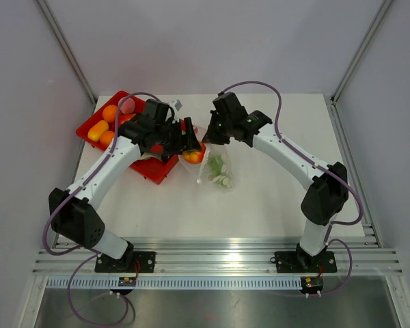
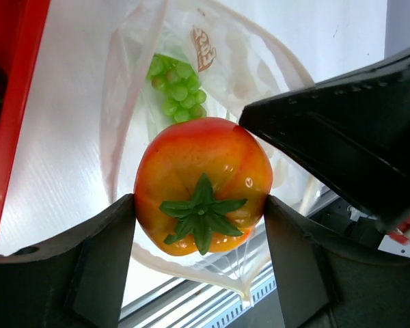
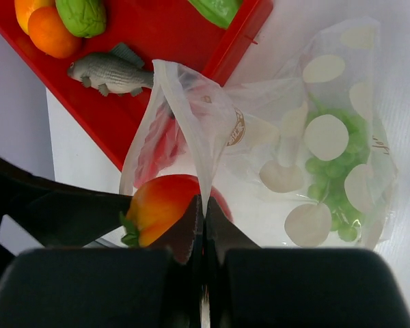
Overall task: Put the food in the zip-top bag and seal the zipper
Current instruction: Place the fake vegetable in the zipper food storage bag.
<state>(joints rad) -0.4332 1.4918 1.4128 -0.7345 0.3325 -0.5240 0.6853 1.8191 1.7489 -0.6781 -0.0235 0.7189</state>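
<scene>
My left gripper [image 2: 199, 205] is shut on an orange-red toy tomato [image 2: 202, 183] and holds it at the open mouth of the clear zip-top bag [image 2: 137, 137]. Green toy grapes [image 2: 175, 87] lie inside the bag. My right gripper [image 3: 205, 205] is shut on the bag's upper mouth edge [image 3: 191, 143] and holds it lifted; the tomato [image 3: 160, 205] shows just left of its fingers. In the top view the tomato [image 1: 193, 156] sits between both grippers, with the bag [image 1: 217, 171] lying toward the near side. The zipper strip itself is not distinct.
A red tray [image 1: 96, 123] at the back left holds orange and pink toy foods. In the right wrist view the tray [image 3: 164, 41] holds a grey toy fish [image 3: 113, 72], an orange [image 3: 51, 34] and green pieces [image 3: 82, 15].
</scene>
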